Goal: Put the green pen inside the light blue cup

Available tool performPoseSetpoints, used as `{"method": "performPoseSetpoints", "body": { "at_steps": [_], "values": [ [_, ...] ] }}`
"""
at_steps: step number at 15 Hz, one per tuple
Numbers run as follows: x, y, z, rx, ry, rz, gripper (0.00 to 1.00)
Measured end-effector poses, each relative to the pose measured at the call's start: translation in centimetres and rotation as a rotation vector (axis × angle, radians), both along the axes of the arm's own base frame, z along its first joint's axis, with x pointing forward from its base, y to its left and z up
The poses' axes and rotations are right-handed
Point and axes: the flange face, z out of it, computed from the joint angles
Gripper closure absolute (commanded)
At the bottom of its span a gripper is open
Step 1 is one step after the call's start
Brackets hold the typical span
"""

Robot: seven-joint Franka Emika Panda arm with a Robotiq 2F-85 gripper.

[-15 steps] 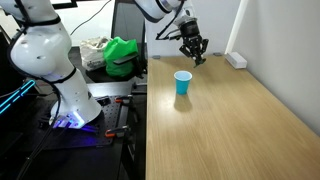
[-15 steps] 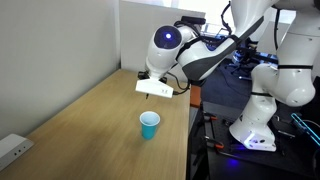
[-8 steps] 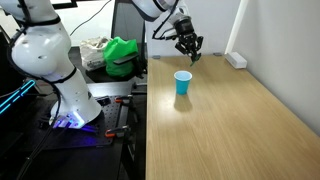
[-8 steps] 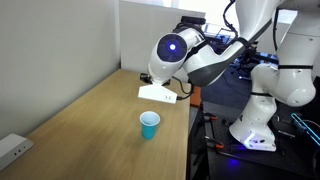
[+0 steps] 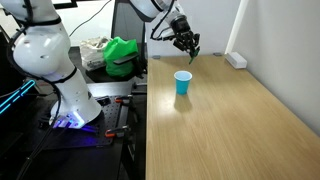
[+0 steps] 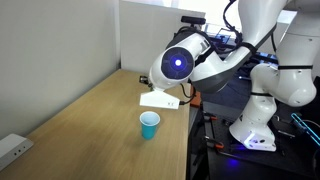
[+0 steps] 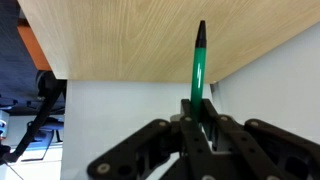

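The green pen with a dark tip is clamped between my gripper's fingers in the wrist view, pointing away over the wooden table. In an exterior view my gripper hangs in the air high above the table, roughly over the light blue cup. The cup stands upright on the table and also shows in an exterior view. There the arm's round joint hides the gripper and the pen.
A wooden table runs along a white wall. A white power strip lies near the wall and at the corner. A green bag and the base of my white arm stand beside the table.
My gripper with the pen has moved up and slightly further from the cup, toward the table's far end. The cup has not moved.
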Motion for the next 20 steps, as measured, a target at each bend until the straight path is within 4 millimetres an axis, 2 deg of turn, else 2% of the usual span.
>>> {"method": "performPoseSetpoints", "body": {
  "at_steps": [11,20],
  "values": [
    [-0.9,3.8,-2.6,-0.12,0.056,0.026,0.96],
    [-1.0,6.4,-6.6,-0.206,0.004,-0.059,0.96]
  ]
}}
